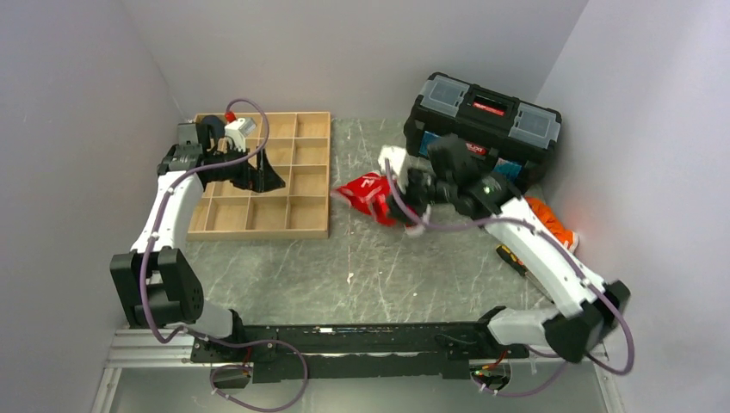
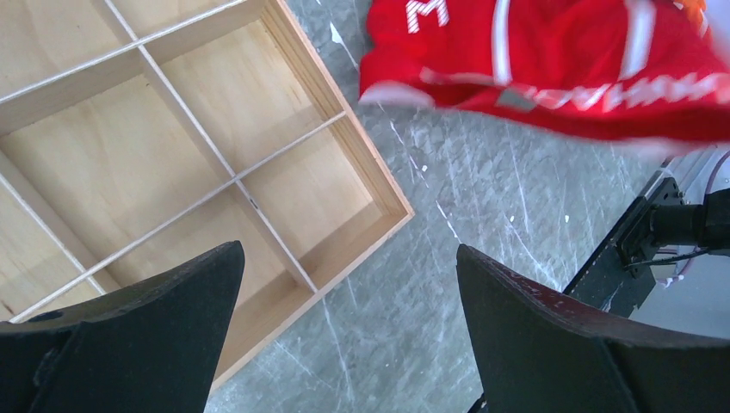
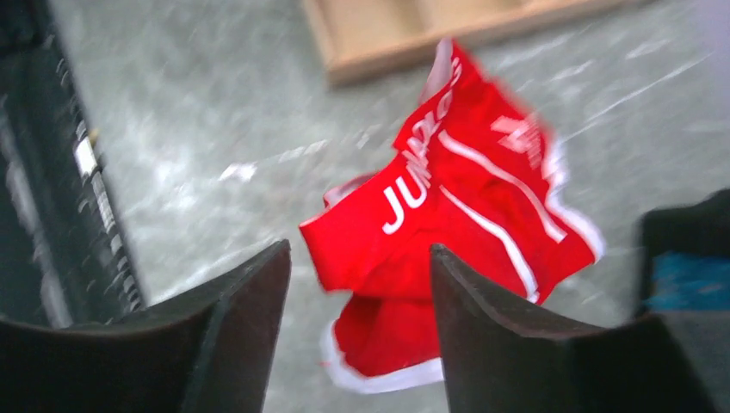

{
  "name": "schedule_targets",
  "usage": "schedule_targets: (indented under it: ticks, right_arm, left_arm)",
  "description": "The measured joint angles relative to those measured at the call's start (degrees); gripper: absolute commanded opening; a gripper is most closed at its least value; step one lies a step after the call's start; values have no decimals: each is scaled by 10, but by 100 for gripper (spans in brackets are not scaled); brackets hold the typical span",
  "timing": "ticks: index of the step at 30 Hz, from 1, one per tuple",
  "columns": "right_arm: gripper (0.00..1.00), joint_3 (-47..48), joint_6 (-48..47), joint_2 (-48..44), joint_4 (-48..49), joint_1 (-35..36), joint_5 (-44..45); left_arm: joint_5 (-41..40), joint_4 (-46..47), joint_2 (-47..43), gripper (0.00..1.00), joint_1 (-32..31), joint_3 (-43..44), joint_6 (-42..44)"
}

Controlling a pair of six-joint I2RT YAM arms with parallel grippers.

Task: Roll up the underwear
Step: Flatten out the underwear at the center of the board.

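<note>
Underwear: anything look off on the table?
Yes: the underwear is crumpled and unrolled in the air at the right gripper, askew just right of the wooden tray. The right wrist view is motion-blurred. Nothing looks spilled or damaged.

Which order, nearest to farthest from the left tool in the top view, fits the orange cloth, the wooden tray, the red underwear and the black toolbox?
1. Wooden tray, directly under the left tool.
2. Underwear, just right of the tray.
3. Toolbox, back right.
4. Orange cloth, by the right wall.
</note>
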Motion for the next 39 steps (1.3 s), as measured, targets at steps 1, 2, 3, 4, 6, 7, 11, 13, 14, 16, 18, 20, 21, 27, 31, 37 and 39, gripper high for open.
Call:
schedule_targets:
  ticks: [1, 2, 3, 4, 6, 7, 11, 13, 14, 16, 18, 20, 21, 27, 31, 37, 39]
  right_arm:
    - [74, -52, -10, -36, -1, 3, -6]
    - [80, -103, -18, -66, -5, 4, -11]
    - [88, -147, -24, -87, -11, 4, -11]
    - [95, -189, -29, -101, -19, 2, -9]
    - [98, -253, -35, -110, -33, 0, -3]
    - [98, -273, -37, -110, -35, 0, 1]
    - [96, -340, -37, -138, -28, -8, 26]
    - [94, -344, -31, -151, -11, -16, 42]
    - [93, -344, -27, -153, 7, -23, 50]
    - [89, -343, -17, -144, 44, -43, 61]
    - [86, -338, -7, -118, 65, -73, 58]
    - [84, -326, 3, -81, 73, -105, 49]
    - [84, -321, 8, -64, 78, -115, 48]
    - [85, -290, 35, 33, 80, -179, 43]
    - [84, -265, 45, 72, 65, -224, 20]
    - [76, -229, 39, 117, 16, -283, -26]
    - [75, -224, 23, 128, -10, -288, -43]
  left_arm:
    - [2, 2, 5, 99, -2, 2, 0]
    - [3, 3, 11, 99, -4, 5, 0]
    - [4, 5, 16, 99, -7, 6, 0]
    - [4, 8, 21, 99, -13, 7, 2]
    - [2, 10, 30, 99, -28, 7, 6]
    - [0, 10, 34, 99, -39, 7, 8]
    - [-16, 21, 40, 99, -93, 7, 19]
    - [-23, 33, 47, 99, -125, 7, 22]
    - [-24, 39, 52, 99, -136, 7, 21]
    - [-22, 58, 68, 99, -156, 7, 13]
    - [-16, 75, 87, 99, -166, 7, 3]
    - [-14, 87, 105, 99, -176, 7, -5]
    - [-13, 89, 114, 99, -183, 8, -7]
    - [26, 96, 172, 99, -255, 15, -15]
    - [66, 104, 182, 100, -307, 11, -7]
    - [12, 149, 148, 93, -414, -38, 24]
    - [-47, 156, 143, 90, -467, -39, 40]
